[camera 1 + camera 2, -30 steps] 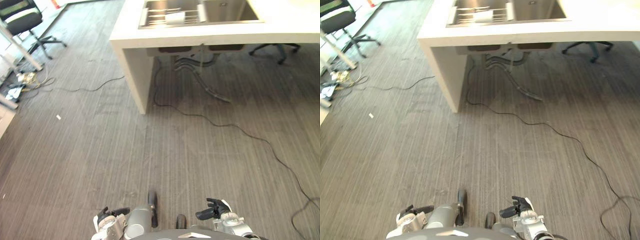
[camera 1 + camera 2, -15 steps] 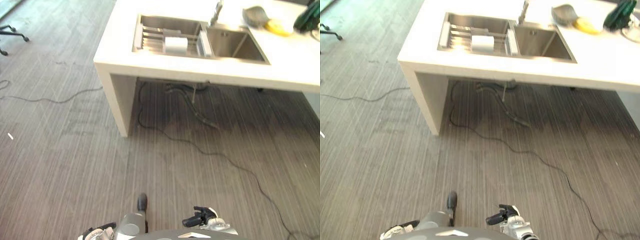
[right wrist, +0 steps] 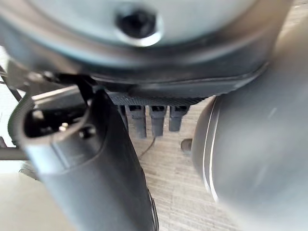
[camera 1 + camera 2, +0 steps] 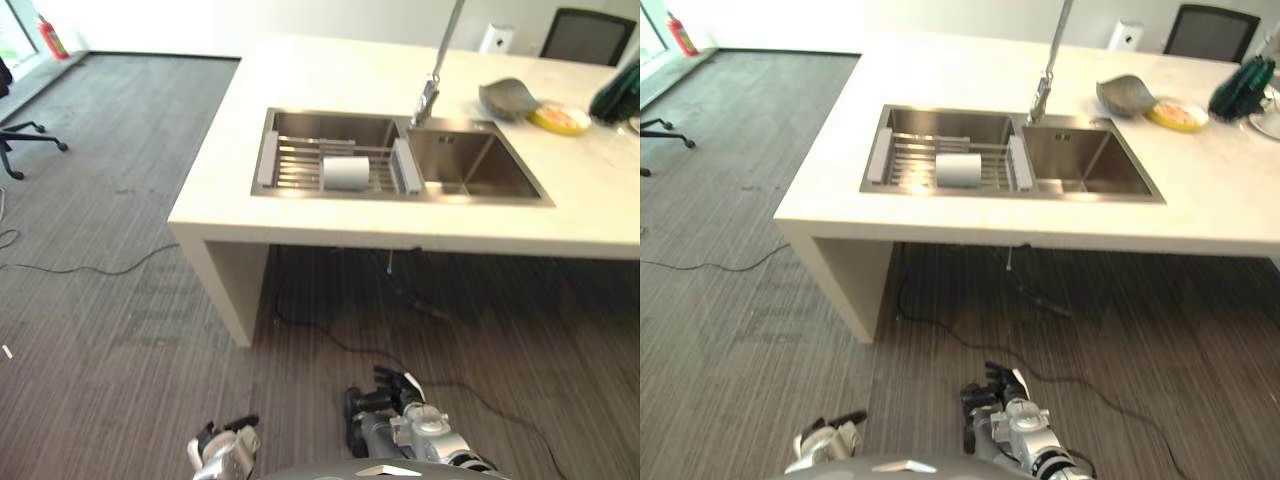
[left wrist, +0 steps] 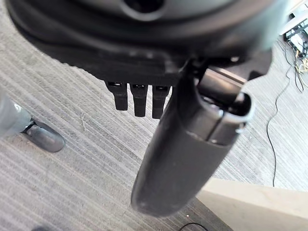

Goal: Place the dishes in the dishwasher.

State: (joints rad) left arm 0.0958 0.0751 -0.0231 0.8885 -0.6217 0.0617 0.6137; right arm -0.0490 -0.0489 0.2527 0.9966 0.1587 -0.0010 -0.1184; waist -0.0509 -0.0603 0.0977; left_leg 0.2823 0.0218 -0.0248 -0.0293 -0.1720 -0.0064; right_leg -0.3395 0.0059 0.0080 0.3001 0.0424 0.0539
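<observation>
Both hands hang empty (left hand point(image 5: 144, 91), right hand point(image 3: 151, 118)), fingers straight.

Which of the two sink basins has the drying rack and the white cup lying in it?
The left basin, farther from the faucet's right side: a slatted rack spans it with a white cup on its side. The right basin looks bare.

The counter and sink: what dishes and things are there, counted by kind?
White cup lying on the sink rack: 1
Grey bowl: 1
Yellow dish: 1
Tap: 1
Dark green item at the counter's edge: 1
White dish beside the dark green item: 1
Total: at least 6
</observation>
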